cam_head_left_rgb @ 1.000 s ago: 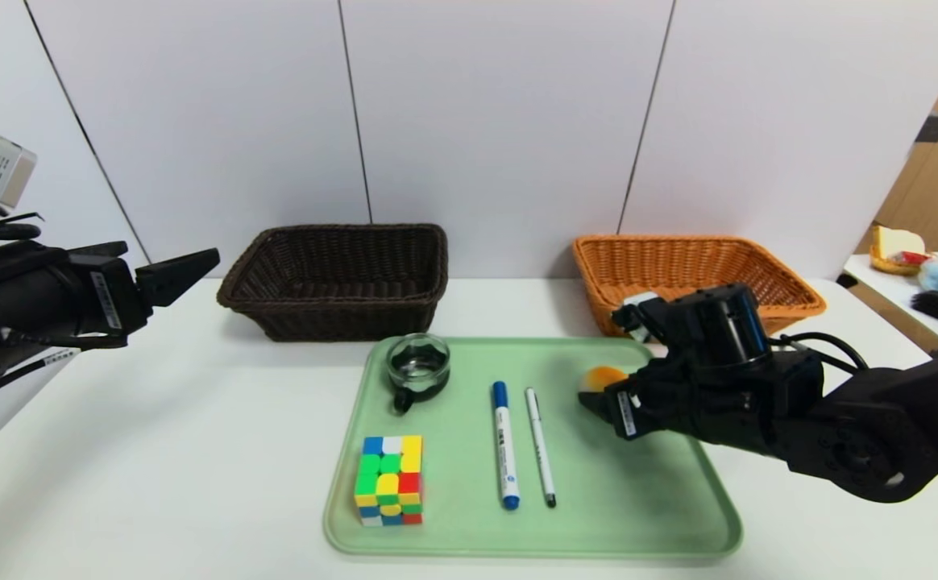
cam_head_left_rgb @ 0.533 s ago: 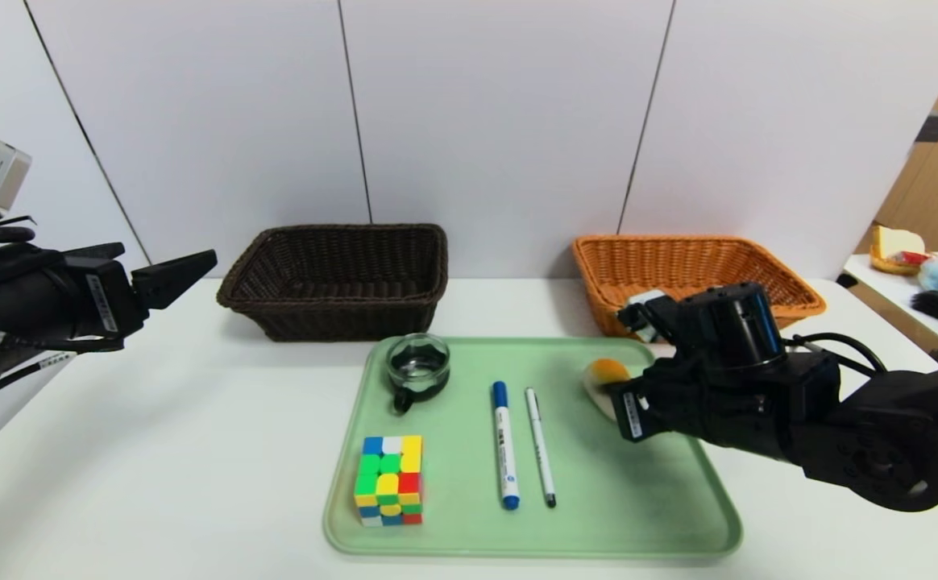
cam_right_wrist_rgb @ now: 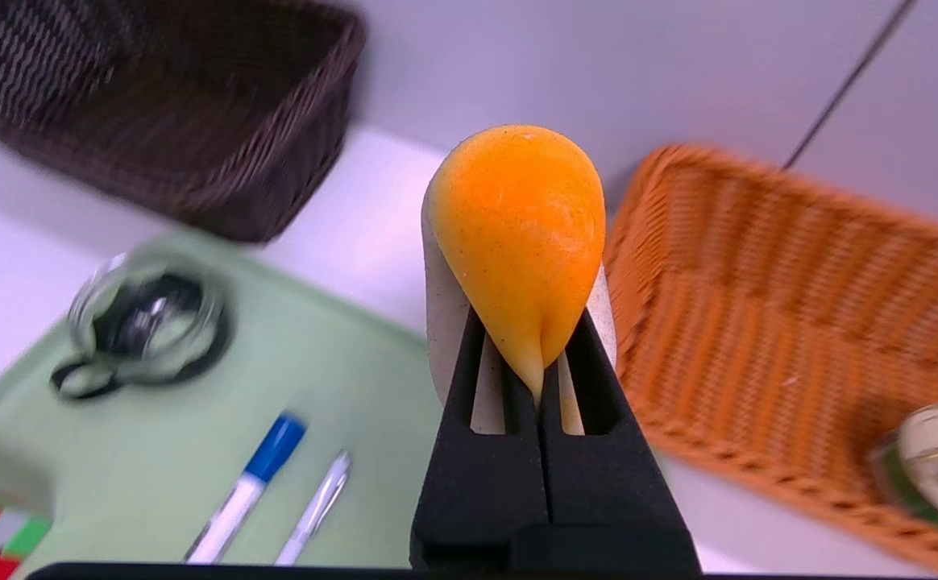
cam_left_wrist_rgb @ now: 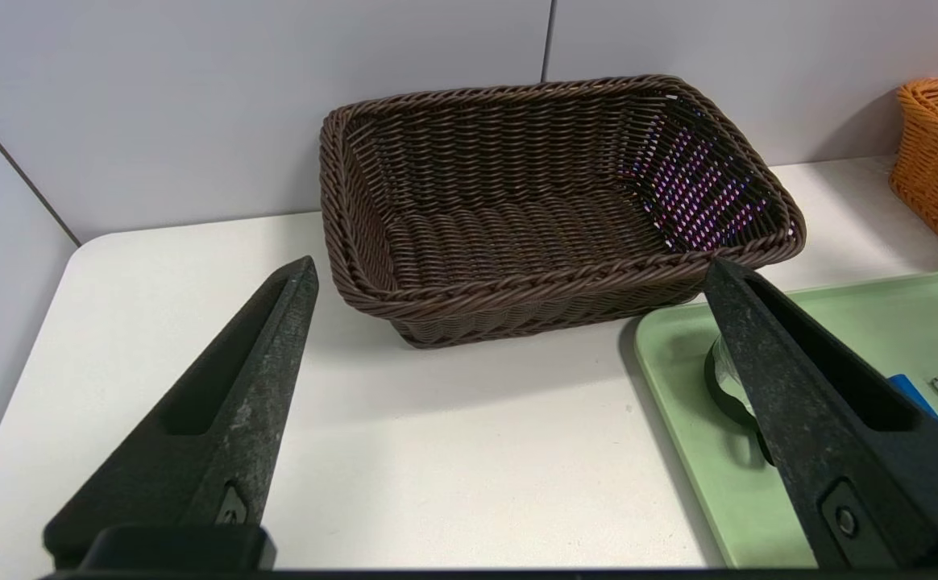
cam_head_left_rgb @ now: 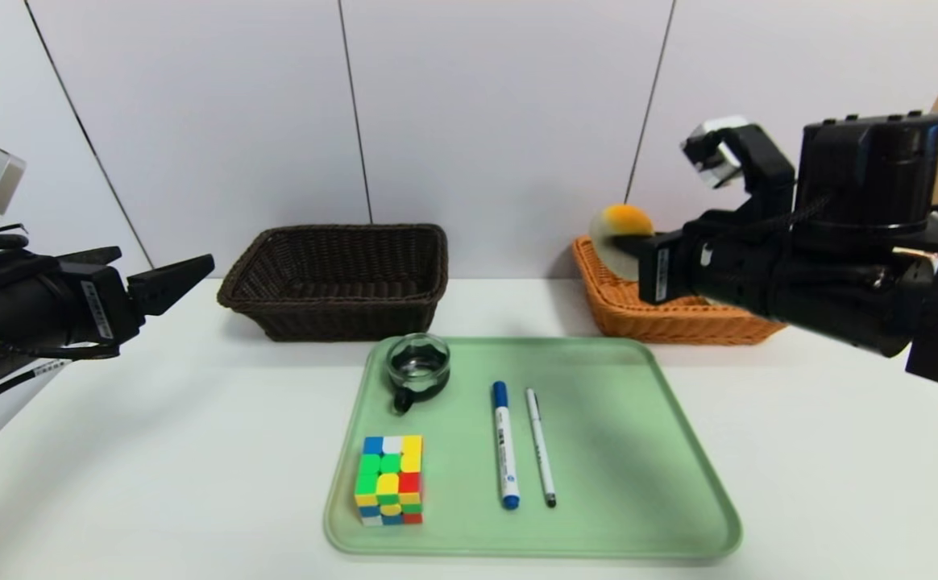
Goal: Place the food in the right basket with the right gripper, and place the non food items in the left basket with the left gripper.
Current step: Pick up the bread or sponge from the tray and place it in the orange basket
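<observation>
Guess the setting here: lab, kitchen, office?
Probably a lab or office test bench: a bare white table against plain grey wall panels, with sorting props staged on a green tray in front of two wicker baskets.

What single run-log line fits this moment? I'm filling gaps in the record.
right hand: shut on bun, raised by orange basket | left hand: open, idle | can: in orange basket

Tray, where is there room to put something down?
The tray's right half, beyond the thin pen, is bare. The left half is crowded: cup, cube, marker. The right gripper holds the bun by the orange basket.
</observation>
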Robot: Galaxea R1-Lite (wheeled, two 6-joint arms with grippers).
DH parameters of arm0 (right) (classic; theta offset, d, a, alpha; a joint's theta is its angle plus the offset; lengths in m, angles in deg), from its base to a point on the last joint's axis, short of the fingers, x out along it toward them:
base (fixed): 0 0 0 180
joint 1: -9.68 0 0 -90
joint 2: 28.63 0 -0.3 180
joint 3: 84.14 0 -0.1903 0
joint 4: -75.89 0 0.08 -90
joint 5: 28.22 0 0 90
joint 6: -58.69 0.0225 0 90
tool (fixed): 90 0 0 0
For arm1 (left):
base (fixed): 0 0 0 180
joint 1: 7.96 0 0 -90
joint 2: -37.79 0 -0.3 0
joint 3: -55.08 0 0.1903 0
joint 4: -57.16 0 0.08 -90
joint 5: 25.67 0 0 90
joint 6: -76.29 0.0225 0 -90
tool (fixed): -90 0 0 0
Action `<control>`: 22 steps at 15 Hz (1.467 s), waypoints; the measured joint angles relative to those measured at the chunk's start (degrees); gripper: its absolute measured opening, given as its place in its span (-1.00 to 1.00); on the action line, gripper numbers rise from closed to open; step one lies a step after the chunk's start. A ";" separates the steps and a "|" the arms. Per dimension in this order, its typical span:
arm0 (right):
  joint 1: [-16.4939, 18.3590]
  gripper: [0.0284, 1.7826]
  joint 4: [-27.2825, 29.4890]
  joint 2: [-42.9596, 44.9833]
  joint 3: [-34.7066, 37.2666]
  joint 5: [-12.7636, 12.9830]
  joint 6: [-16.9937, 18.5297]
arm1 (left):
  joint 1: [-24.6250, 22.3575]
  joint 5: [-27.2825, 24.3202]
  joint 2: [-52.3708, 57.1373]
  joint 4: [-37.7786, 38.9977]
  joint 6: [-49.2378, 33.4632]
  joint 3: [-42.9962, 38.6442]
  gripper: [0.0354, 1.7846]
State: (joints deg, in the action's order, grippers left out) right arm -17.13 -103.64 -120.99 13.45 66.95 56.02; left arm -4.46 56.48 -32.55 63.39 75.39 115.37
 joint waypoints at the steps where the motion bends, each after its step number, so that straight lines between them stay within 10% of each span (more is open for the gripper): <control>1: 2.15 -0.97 1.27 -0.21 -2.39 0.00 0.00 | 0.00 0.02 0.06 0.02 0.05 0.00 0.89; 6: 10.67 -0.97 10.80 -6.42 -11.13 -0.24 0.20 | 0.00 -0.17 0.20 0.06 0.52 0.12 0.89; 13: 13.69 -0.97 32.21 -18.99 -30.18 0.04 -0.07 | 0.00 -0.20 0.50 0.05 1.08 0.09 0.89; 22: 14.36 -0.80 37.24 -29.50 -36.49 0.89 -1.79 | 0.02 -0.20 0.52 0.06 1.15 0.26 0.89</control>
State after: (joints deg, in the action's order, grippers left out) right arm -2.77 -66.40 -150.49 -23.04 67.84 54.23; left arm -4.43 56.28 -32.03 63.45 76.53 115.63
